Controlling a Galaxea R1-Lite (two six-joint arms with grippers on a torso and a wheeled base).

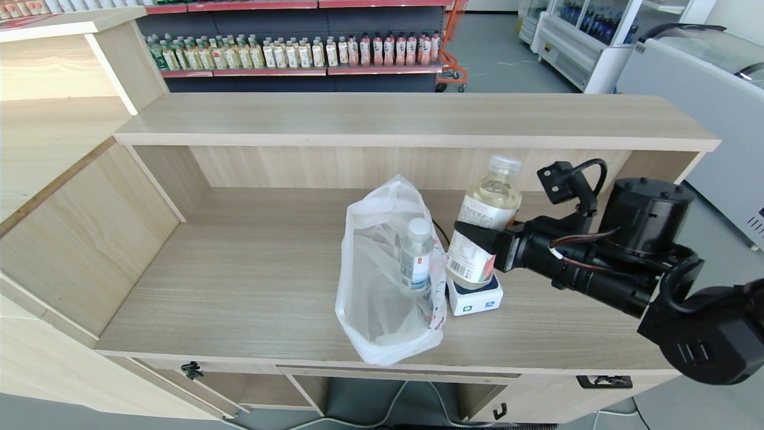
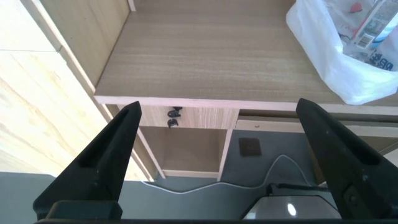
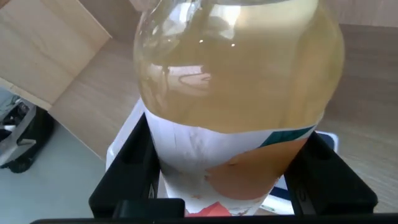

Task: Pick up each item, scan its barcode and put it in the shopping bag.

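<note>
One small water bottle (image 1: 416,254) sits in the white plastic shopping bag (image 1: 370,298) while the right gripper (image 1: 477,239), clamped on the tall clear bottle of yellow drink (image 1: 488,206), holds it over the white scanner box (image 1: 474,300), scanning, I reckon; next, lift across into the bag.

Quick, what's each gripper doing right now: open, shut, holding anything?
Left gripper: jaws open, holding nothing.
Right gripper: shut on the large bottle, over the scanner.
</note>
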